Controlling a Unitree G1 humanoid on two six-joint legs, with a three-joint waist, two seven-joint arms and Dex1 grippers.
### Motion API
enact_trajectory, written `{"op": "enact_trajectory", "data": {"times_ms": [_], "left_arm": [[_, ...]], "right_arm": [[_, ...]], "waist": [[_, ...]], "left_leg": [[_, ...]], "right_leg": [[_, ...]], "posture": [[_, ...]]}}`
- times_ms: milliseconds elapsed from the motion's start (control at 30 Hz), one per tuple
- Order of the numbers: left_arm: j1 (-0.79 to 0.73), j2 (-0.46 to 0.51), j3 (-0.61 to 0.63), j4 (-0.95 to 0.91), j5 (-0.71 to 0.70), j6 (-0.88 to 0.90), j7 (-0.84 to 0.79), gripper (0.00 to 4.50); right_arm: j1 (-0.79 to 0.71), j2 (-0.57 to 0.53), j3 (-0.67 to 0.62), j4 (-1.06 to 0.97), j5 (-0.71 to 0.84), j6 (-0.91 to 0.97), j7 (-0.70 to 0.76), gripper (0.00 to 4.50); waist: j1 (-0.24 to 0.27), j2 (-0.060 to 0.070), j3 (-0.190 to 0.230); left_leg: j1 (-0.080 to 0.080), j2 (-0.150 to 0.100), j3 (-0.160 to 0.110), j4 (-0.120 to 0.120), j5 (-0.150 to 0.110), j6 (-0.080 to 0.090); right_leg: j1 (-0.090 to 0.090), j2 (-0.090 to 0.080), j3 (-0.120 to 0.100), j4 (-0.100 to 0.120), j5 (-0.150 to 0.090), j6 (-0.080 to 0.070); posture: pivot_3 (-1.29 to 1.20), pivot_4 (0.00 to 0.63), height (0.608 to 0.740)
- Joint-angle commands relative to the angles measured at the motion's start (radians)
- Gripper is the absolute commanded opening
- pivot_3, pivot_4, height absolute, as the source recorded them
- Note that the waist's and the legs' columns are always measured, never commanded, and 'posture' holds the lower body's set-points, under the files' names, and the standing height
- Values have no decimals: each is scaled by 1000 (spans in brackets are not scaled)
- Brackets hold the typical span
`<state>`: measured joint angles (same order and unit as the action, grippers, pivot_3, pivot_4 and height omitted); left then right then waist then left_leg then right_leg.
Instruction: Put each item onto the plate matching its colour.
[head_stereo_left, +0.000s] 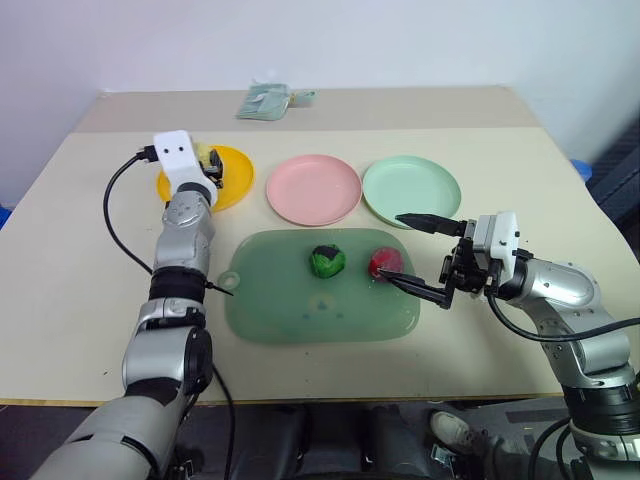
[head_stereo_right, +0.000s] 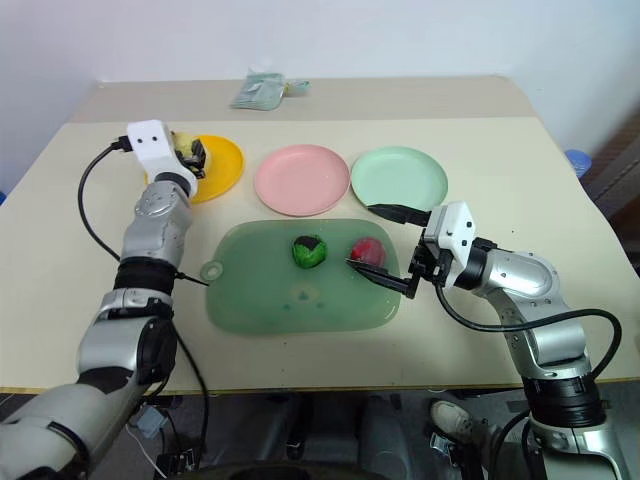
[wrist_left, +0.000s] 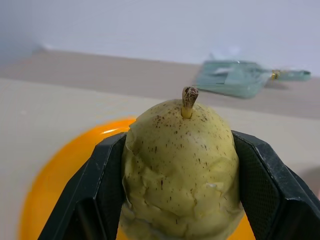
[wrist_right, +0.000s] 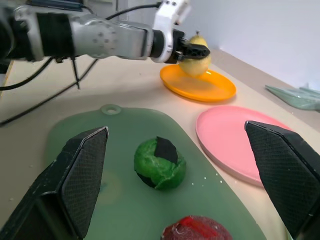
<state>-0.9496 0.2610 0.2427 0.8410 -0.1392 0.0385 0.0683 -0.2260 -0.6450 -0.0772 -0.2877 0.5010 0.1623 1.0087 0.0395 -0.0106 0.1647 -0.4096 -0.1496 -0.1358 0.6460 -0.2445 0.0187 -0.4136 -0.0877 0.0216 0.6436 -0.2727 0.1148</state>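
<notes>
over the table, head views: pear (head_stereo_right: 184, 146) is held clamped in the left gripper (head_stereo_left: 212, 163) above the yellow plate (head_stereo_left: 236, 172); right gripper (head_stereo_left: 418, 254) is spread wide beside the red ball (head_stereo_left: 385, 263) on the green tray (head_stereo_left: 300, 310).
left wrist view: pear is pinched low between both fingers (wrist_left: 102, 185); a roll off the plate is judged possible if dropped from height.
right wrist view: green-and-black ball (wrist_right: 160, 163) lies between the wide jaws; it could be nudged aside during a reach for the red ball.

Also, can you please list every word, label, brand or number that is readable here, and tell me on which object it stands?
None can be read.
The pale green packet may carry print; too small and blurred to tell.
Plates, tray and toy foods: no text visible.
</notes>
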Motion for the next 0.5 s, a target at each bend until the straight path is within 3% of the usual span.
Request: {"op": "enact_trajectory", "data": {"times_ms": [33, 167, 200, 300, 500], "left_arm": [[-53, 1, 2, 95, 8, -78, -13, 2741], [-49, -3, 11, 105, -7, -120, -23, 4299], [-37, -7, 17, 80, -22, -124, -43, 4468], [34, -12, 19, -64, -61, -108, -113, 4468], [368, 16, -38, -603, -206, -11, -399, 4468]], "right_arm": [[0, 11, -4, -11, -9, -41, 5, 4500], [8, 16, -5, -14, -15, -51, -4, 4500], [9, 17, -4, -14, -17, -53, -5, 4500], [11, 18, -3, -15, -21, -56, -10, 4500], [-18, 29, 33, -8, -46, -17, -48, 4500]], "waist": [[-1, 0, 0], [-2, -1, 1], [-2, -1, 1], [-3, -1, 1], [-13, 0, 0]], "left_leg": [[0, 0, 0, 0, 0, 0], [0, 0, 0, 0, 0, 0], [0, 0, 0, 0, 0, 0], [0, 0, 1, 1, 0, 0], [0, 0, 1, 0, 0, 0]], "right_leg": [[0, 0, 0, 1, 0, 0], [-1, 0, 1, 3, 0, 0], [-2, 0, 1, 3, 0, 0], [-1, 0, 1, 3, 0, 0], [-3, 0, 2, 4, 0, 0]], "posture": [[0, 150, 740], [0, 150, 740], [0, 150, 740], [0, 150, 740], [0, 150, 740]]}}
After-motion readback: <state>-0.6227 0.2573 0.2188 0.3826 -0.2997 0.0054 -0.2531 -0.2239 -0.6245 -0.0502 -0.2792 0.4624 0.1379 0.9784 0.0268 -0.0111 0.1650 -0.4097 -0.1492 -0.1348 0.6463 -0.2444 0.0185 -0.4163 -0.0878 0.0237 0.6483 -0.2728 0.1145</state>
